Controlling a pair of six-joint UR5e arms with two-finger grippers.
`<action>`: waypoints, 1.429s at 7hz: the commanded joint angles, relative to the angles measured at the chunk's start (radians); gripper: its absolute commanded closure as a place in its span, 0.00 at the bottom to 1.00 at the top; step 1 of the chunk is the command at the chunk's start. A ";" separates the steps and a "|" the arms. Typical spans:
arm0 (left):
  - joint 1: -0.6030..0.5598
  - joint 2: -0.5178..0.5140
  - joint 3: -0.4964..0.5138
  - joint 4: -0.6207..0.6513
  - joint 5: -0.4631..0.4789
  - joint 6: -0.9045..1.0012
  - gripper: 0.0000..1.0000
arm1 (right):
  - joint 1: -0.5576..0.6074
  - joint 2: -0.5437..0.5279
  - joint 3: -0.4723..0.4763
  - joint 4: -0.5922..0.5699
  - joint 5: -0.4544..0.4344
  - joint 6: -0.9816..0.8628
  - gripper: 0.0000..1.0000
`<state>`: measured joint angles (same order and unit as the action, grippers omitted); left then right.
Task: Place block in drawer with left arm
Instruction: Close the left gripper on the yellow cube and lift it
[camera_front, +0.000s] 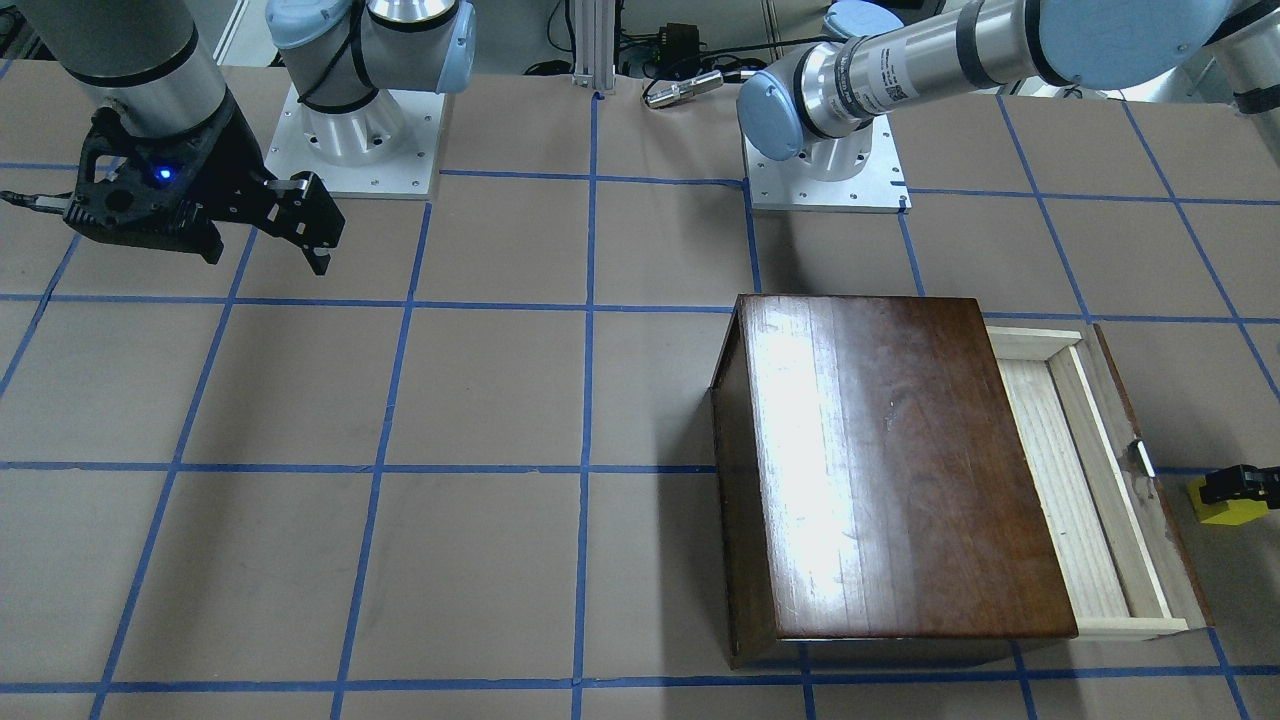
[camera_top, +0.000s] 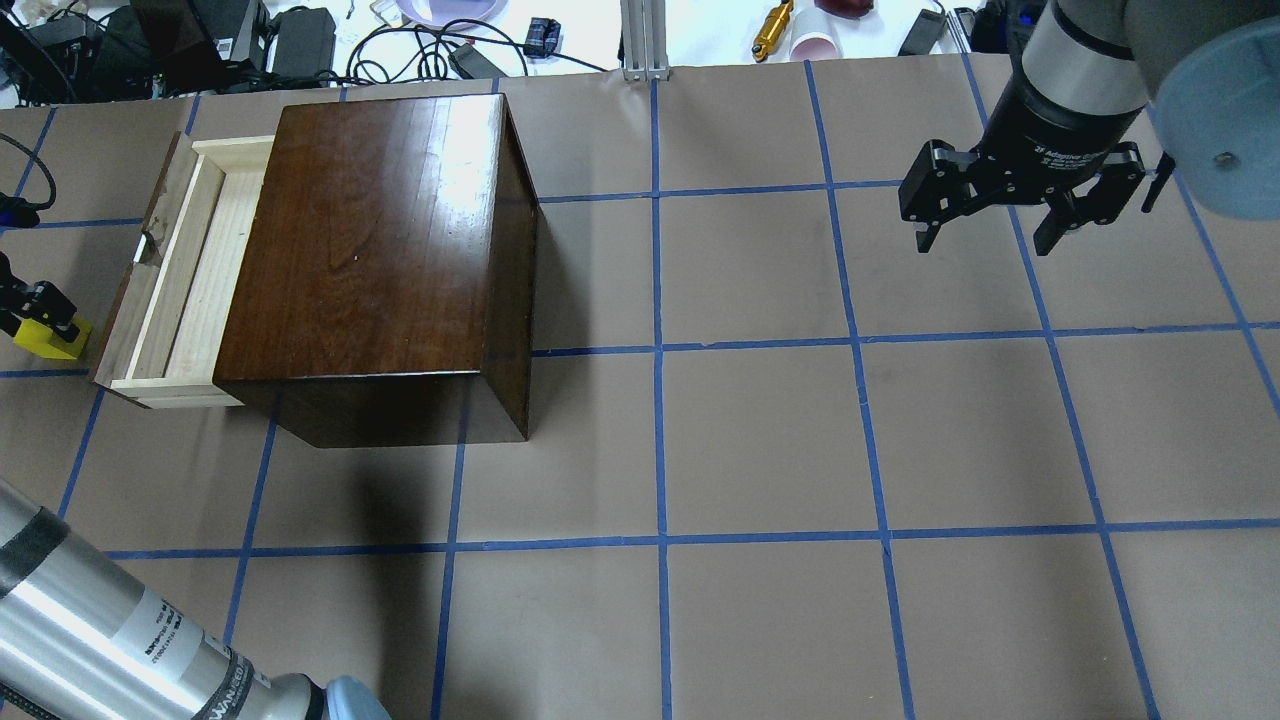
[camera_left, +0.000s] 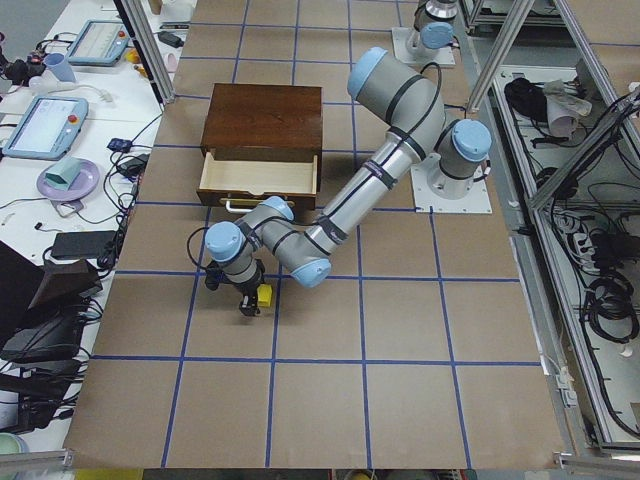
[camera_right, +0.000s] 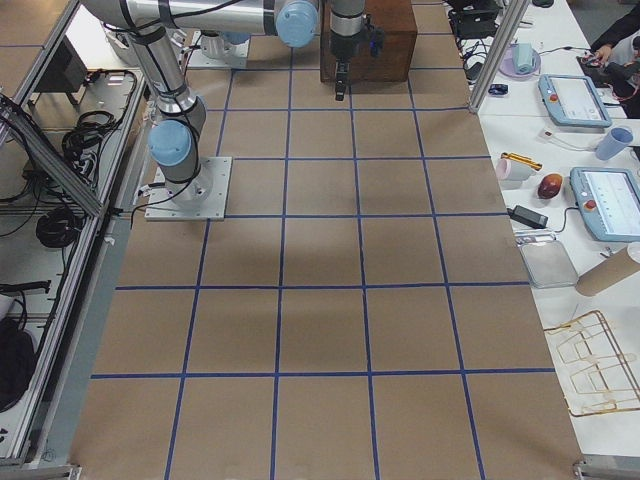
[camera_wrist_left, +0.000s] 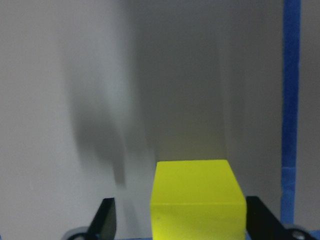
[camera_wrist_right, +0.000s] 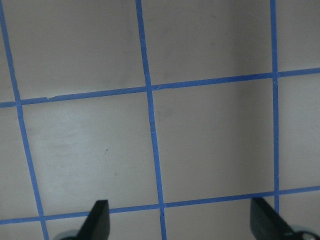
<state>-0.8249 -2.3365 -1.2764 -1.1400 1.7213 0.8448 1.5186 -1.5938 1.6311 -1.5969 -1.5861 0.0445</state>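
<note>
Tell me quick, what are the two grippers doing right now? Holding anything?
Left gripper: open, straddling the yellow block, not clamped on it.
Right gripper: open, holding nothing.

The yellow cube (camera_wrist_left: 197, 200) sits on the desk (camera_wrist_left: 75, 75) between the spread fingers of the tool (camera_wrist_left: 181, 215), close against one finger. A blue tape line (camera_wrist_left: 291, 100) runs beside it.

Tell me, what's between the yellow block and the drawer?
Nothing but a narrow strip of bare table. The overhead view shows it best: the block sits just outside the drawer front, apart from it.
</note>
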 joint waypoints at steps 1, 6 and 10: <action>0.001 0.021 0.005 -0.009 -0.009 0.000 1.00 | 0.000 0.000 0.000 0.000 0.000 0.000 0.00; -0.049 0.198 0.132 -0.306 -0.109 -0.137 1.00 | 0.000 0.000 0.000 0.000 0.000 0.000 0.00; -0.267 0.304 0.209 -0.520 -0.163 -0.433 1.00 | 0.000 0.000 0.000 0.000 0.002 0.000 0.00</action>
<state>-1.0265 -2.0486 -1.0710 -1.6329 1.5829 0.5034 1.5182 -1.5938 1.6309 -1.5969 -1.5858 0.0445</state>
